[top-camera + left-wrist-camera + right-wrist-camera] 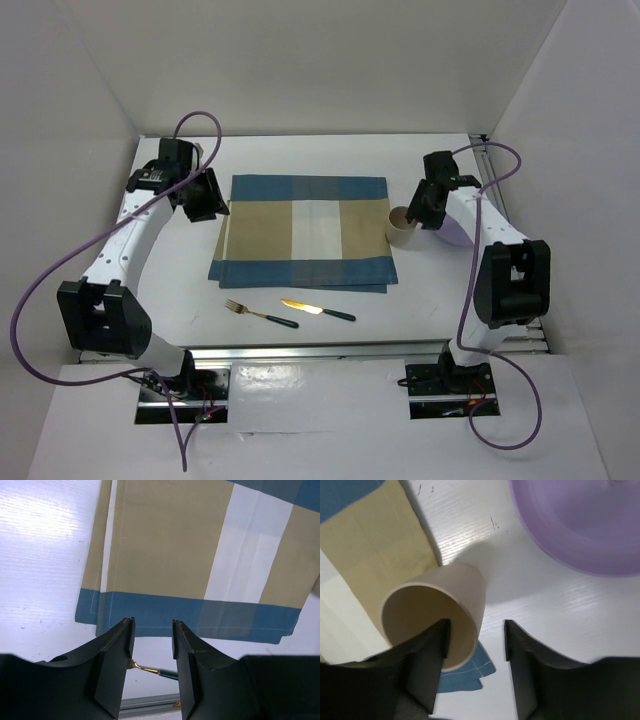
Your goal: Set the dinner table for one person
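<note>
So the left gripper (152, 625) is hovering part open over the mat's (165, 545) blue edge, mid-frame; the right gripper (477, 625) is part open too, cup (465, 585) rim between its fingers lower left, not pinching.

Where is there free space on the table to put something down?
The placemat is bare. The table is free beyond the placemat's far edge and right of the knife. Crowded: right of the placemat, with cup and purple plate.
</note>
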Controlling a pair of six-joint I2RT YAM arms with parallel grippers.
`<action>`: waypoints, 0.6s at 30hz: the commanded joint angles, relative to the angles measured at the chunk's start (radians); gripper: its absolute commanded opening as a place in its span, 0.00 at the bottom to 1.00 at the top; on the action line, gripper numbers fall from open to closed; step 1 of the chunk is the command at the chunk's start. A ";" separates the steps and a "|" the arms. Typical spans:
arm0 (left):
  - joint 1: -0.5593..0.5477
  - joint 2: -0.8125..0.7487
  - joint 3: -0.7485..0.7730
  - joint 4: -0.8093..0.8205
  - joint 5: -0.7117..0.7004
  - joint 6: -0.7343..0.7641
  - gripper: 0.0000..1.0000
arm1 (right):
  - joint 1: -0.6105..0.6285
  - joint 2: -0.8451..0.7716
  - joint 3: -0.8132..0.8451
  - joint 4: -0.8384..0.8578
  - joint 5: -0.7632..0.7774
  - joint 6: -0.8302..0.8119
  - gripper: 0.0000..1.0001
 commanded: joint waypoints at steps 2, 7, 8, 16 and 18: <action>-0.004 -0.057 -0.019 0.012 0.026 0.023 0.52 | -0.002 0.023 -0.021 0.088 -0.034 -0.003 0.41; -0.004 -0.057 -0.019 0.012 0.046 0.023 0.52 | -0.002 0.023 0.031 0.062 0.039 0.006 0.01; -0.004 -0.057 -0.019 0.012 0.046 0.023 0.52 | -0.002 0.014 0.045 0.051 0.061 0.006 0.00; -0.004 -0.135 -0.060 0.069 0.106 0.046 0.52 | 0.049 0.150 0.382 -0.021 0.072 -0.095 0.00; -0.004 -0.155 -0.074 0.069 0.106 0.046 0.53 | 0.075 0.271 0.472 -0.065 0.072 -0.107 0.00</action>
